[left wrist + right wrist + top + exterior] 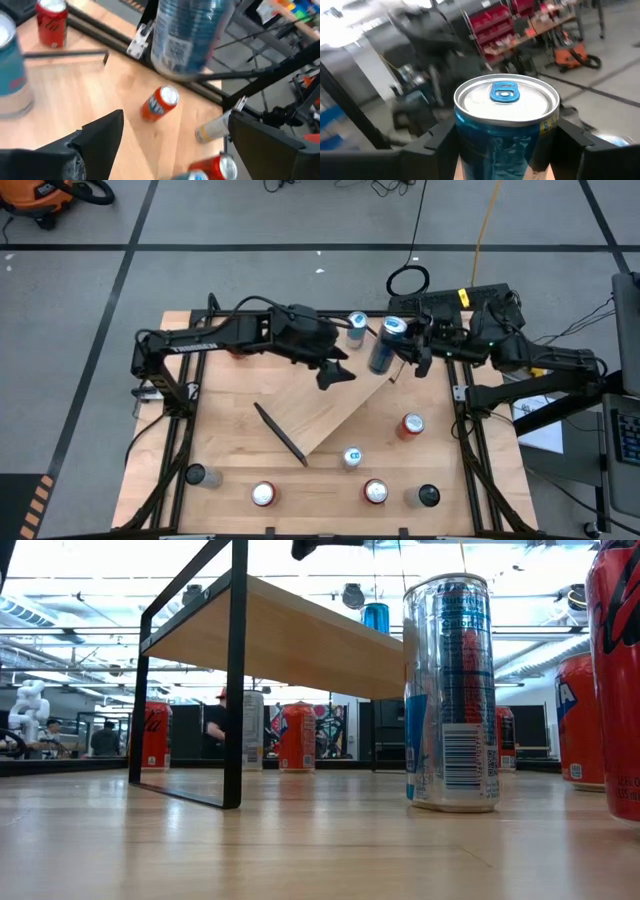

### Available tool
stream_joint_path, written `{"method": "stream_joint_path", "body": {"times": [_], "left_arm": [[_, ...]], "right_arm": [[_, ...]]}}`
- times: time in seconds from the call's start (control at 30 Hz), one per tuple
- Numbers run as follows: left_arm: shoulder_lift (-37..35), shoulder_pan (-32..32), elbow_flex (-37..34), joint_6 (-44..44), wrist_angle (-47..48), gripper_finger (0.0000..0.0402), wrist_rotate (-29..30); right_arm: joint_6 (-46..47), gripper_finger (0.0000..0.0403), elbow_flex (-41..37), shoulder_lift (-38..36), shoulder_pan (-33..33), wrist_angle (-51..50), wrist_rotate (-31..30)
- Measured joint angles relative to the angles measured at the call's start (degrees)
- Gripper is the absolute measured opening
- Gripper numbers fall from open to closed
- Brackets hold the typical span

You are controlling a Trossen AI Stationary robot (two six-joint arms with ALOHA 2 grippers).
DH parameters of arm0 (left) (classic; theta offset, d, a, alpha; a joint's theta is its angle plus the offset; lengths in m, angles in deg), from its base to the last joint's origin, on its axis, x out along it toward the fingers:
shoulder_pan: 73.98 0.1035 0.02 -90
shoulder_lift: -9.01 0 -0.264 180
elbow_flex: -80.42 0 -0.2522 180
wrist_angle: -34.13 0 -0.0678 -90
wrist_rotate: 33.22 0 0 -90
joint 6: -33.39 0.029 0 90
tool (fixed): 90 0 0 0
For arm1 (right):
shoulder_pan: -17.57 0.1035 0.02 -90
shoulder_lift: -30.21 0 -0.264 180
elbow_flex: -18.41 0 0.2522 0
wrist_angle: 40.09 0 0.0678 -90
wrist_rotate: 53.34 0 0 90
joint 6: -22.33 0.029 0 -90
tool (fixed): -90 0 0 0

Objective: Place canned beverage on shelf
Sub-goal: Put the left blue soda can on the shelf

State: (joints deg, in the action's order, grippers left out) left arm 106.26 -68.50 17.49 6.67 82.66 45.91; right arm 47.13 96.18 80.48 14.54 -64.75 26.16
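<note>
While the right gripper (pixel 413 348) clamps its jaws on either side of a blue can (pixel 386 343), that can hangs above the far end of the shelf (pixel 330 415), a light-wood board with a black bracket (pixel 280 434) at its near short end, lying slantwise across the table (pixel 225 450).

Left gripper (pixel 338 373): jaws spread wide, holding nothing, just beside the held can over the shelf's upper part.

Beyond the left jaws, toward the table's far edge: a second blue can (pixel 357 326).

On the table, apart from both jaws: silver-blue can (pixel 352 457) just below the shelf; orange can (pixel 411 425); two red cans (pixel 264 495) (pixel 375 492); dark can (pixel 428 496).
</note>
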Motion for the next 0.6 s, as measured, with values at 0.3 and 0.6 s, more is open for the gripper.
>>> {"method": "stream_joint_path", "body": {"times": [0.3,0.6], "left_arm": [[-4.1,-1.0,0.0,0.0,8.4,0.0363,1.0],[-4.5,-2.3,0.0,0.0,9.1,0.0363,3.5]], "right_arm": [[1.7,0.0208,-5.2,-5.5,0.0,-9.3,-0.8],[1.5,0.0208,-22.5,-11.7,0.0,7.8,-4.7]]}}
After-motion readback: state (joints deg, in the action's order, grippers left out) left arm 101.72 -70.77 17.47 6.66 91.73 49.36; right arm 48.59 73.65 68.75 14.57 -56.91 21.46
